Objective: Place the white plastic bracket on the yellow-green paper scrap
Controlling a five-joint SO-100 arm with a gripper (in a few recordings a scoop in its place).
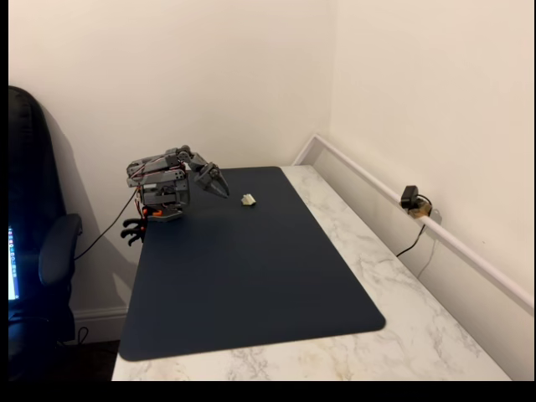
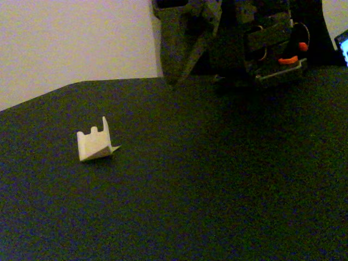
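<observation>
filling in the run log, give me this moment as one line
arm: folded at mat's far edge | gripper: apart from bracket, looks shut | white plastic bracket: lying on dark mat, untouched | placing: not done

No legible text, label, brand, number or sign appears in either fixed view, whether on the arm, the dark mat (image 1: 251, 268), the marble counter (image 1: 402, 301) or the wall
</observation>
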